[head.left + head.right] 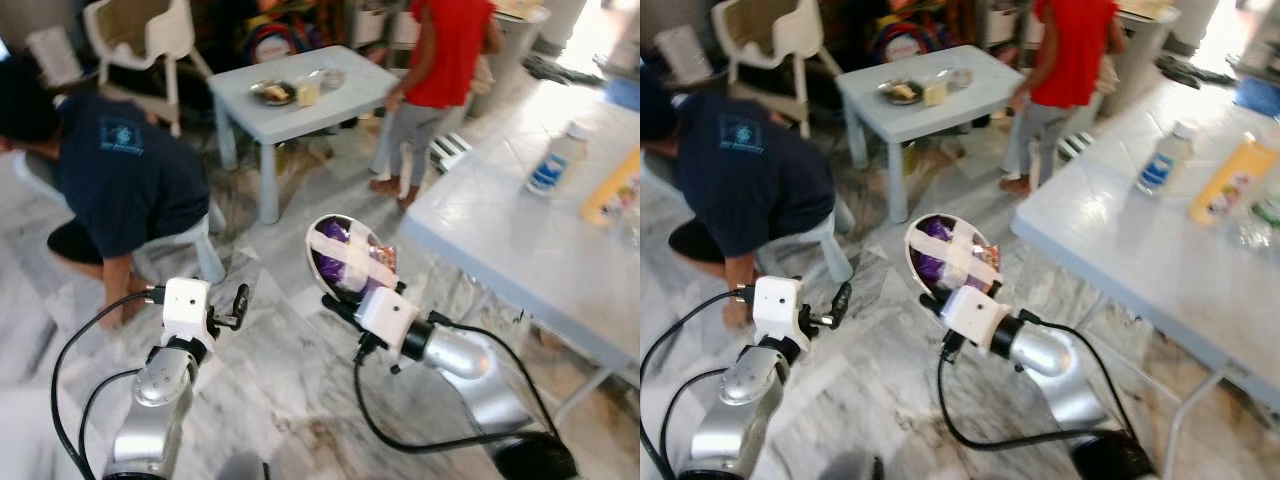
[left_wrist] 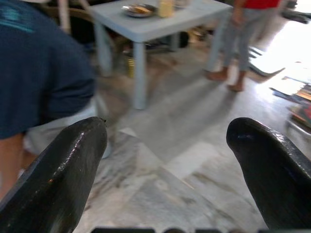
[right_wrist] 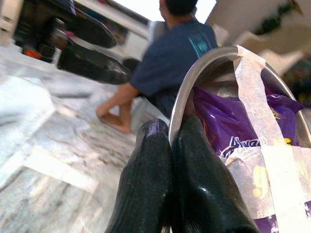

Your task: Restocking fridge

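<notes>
One right pincer [image 3: 170,145] grips taped steel bowl [image 1: 345,258]; purple packet's [image 3: 233,131] lettering unreadable.

- Two silver robot arms with black two-fingered grippers: left gripper [image 1: 236,306], right gripper [image 3: 167,145].
- One round steel bowl [image 1: 345,258] of purple packets crossed with pale tape.
- Two people: one sitting in navy [image 1: 120,170], one standing in red [image 1: 445,50].
- Two pale blue tables: small [image 1: 300,85], large [image 1: 520,240].
- One white bottle [image 1: 556,158] and one yellow bottle [image 1: 1232,180]; possibly a third, too blurred to tell.
- One white high chair [image 1: 140,40].
</notes>
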